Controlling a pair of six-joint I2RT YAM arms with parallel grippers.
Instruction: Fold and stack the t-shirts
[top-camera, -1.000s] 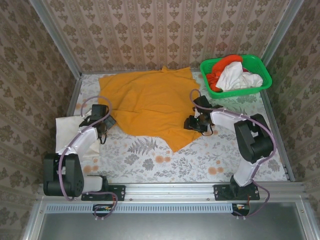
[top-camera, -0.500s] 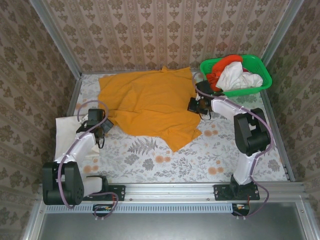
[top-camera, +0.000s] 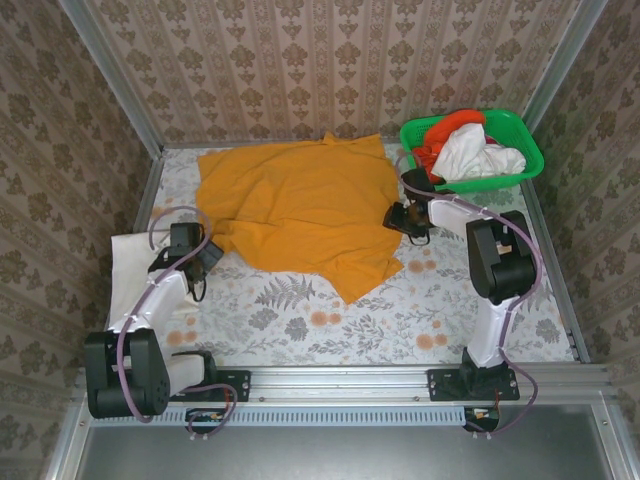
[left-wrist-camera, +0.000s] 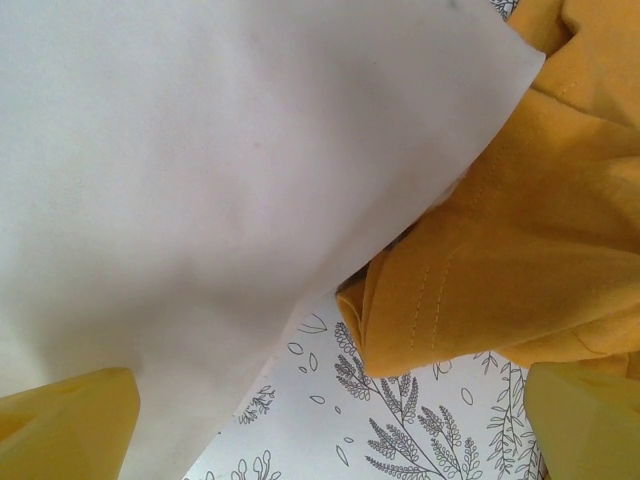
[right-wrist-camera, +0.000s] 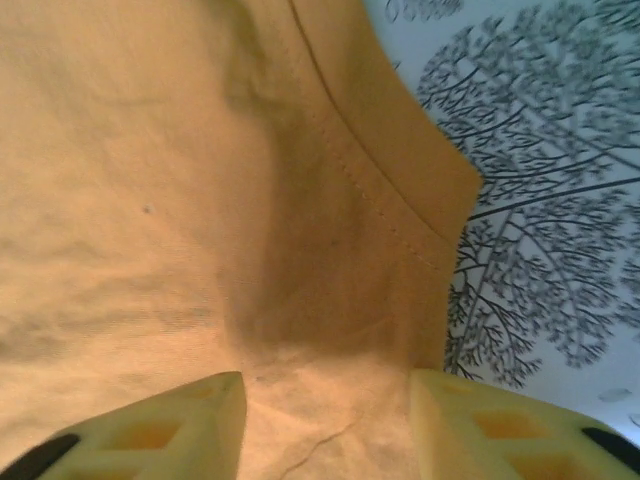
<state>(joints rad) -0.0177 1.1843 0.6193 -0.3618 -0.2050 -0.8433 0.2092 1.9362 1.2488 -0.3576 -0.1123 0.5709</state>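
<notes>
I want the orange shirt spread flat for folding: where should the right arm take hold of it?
Probably the stitched hem corner of the orange t-shirt, on its right edge, approached from the bare table side: it juts out flat, just ahead of the right end effector.

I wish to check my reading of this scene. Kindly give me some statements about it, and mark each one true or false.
1. The amber-orange t-shirt lies spread on the table. True.
2. The green basket is empty. False: it holds a white garment and a red-orange garment.
3. The left pincer grips a shirt. False: it is open above the white t-shirt and holds nothing.
4. The right pincer is at the amber-orange t-shirt's right edge. True.
</notes>
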